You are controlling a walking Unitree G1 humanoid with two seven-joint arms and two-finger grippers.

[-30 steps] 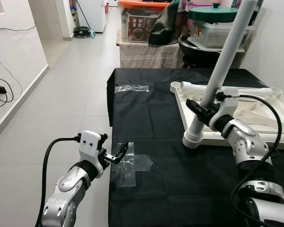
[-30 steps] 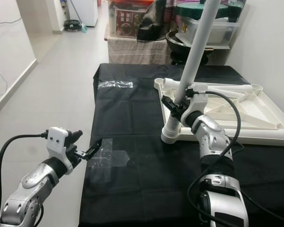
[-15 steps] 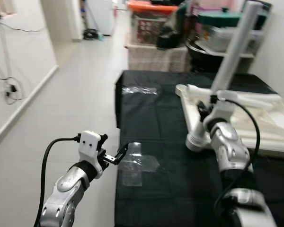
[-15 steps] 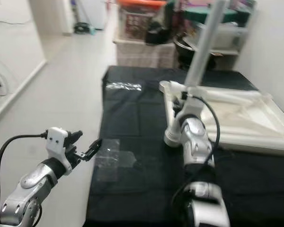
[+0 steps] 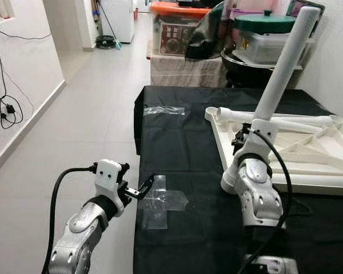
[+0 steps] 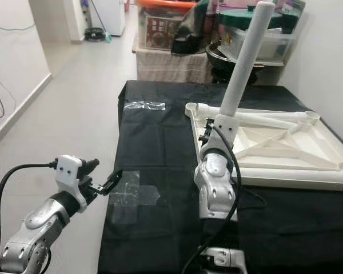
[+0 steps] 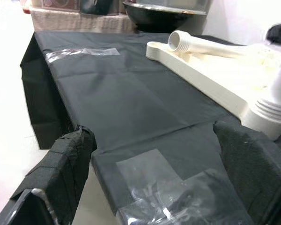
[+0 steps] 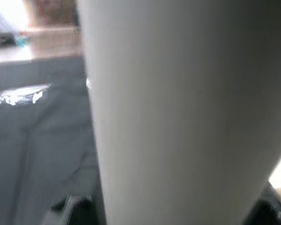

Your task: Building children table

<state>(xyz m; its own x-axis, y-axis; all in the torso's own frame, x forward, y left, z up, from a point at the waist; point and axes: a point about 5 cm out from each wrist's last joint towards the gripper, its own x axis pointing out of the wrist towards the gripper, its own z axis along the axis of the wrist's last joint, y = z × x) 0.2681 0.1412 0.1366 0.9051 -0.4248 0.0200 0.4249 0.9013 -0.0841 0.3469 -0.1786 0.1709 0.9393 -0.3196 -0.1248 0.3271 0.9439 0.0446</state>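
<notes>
1. White plastic table leg [image 5: 283,65] stands in the near-left corner socket of the upturned tabletop [image 5: 308,171]; long axis runs up and tilts toward the robot's right and away; not fully upright; base collar sits on the corner at the cloth.
2. Right gripper [image 5: 240,137] is at the leg's lower part, just above the collar; right wrist view has the leg pressed close across the lens [image 8: 178,112]; fingers hidden behind wrist and leg, so cannot tell if clamped on it or loose; right arm is clearly the nearer one; judged: the next move turns on the leg's lean against the socket.
3. Second leg [image 5: 274,119] lies flat along the tabletop's far edge, threaded end toward the robot's left.
4. Left gripper [image 5: 144,185] hovers at the near-left edge of the cloth, well apart from the leg; fingers spread, empty.
5. Black cloth [image 5: 177,148] covers the work surface; clear tape patches [image 5: 160,200] near the left gripper, another strip [image 5: 164,110] farther off.
6. Tiled floor [image 5: 74,125]; storage boxes [image 5: 177,31] and lidded tub [image 5: 268,34] behind; wall cables [image 5: 3,108] to the left.
</notes>
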